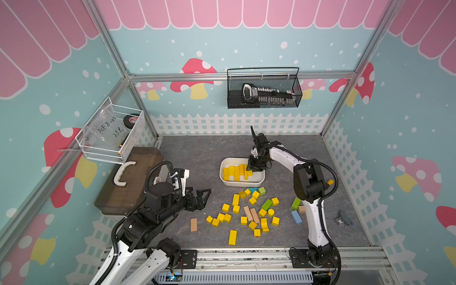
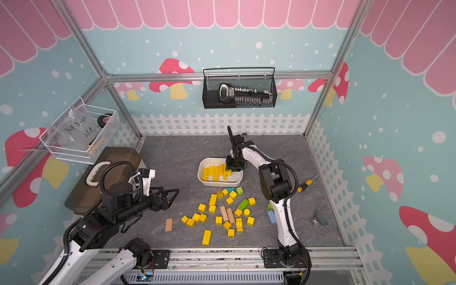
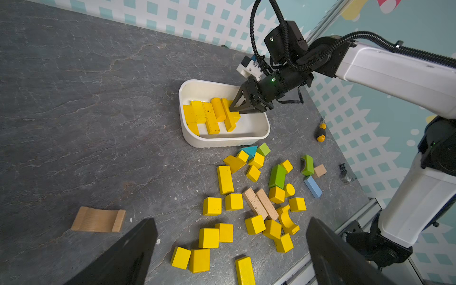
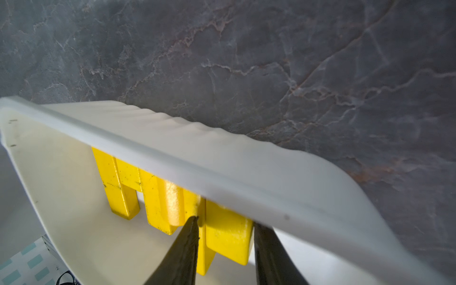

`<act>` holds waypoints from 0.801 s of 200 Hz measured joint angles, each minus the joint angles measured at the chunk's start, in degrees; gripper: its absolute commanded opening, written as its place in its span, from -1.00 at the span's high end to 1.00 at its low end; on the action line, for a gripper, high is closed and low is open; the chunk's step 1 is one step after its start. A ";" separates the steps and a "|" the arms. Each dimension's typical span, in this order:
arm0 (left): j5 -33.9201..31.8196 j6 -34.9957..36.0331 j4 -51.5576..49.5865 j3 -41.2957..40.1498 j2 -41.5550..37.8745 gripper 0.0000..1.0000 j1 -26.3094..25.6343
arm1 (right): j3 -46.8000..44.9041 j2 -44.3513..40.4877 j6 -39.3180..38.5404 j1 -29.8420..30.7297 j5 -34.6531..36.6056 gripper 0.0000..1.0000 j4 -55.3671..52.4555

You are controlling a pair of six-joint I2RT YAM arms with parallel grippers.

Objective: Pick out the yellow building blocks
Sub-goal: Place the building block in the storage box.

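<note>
Several yellow building blocks (image 1: 232, 237) (image 2: 206, 237) (image 3: 212, 206) lie scattered on the grey table, near its front. More of them lie side by side in a white tray (image 1: 243, 183) (image 2: 219, 184) (image 3: 222, 143) (image 4: 222, 172) behind the scatter. My right gripper (image 1: 250, 170) (image 2: 228, 170) (image 3: 232, 108) (image 4: 225, 222) reaches into the tray's right end. Its jaws stand narrowly open around a yellow block (image 4: 227, 237), with a thin gap at one finger. My left gripper (image 1: 202, 195) (image 2: 170, 195) (image 3: 231, 219) hovers wide open and empty, left of the scatter.
Tan bars (image 1: 251, 213), a tan arch (image 1: 194, 224), green blocks (image 1: 267, 204), a teal block (image 1: 252, 190) and a blue block (image 1: 296, 217) sit among the yellow ones. A screwdriver (image 1: 330, 182) lies right of the right arm. A brown case (image 1: 128, 182) fills the left side.
</note>
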 measured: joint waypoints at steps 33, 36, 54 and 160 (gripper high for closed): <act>0.00 0.00 0.00 0.00 0.00 -0.98 0.00 | 0.00 0.00 0.07 0.00 -0.20 0.25 0.15; 0.00 0.00 0.00 0.00 0.00 -0.98 0.00 | 0.00 0.00 0.09 0.00 -0.22 0.24 0.17; 0.00 0.00 -0.02 0.00 0.00 -0.98 0.00 | 0.00 0.00 0.22 0.00 -0.39 0.24 0.50; 0.00 0.00 0.00 0.00 0.07 -0.98 0.00 | -2.08 -5.14 0.28 -1.27 -0.70 0.15 2.16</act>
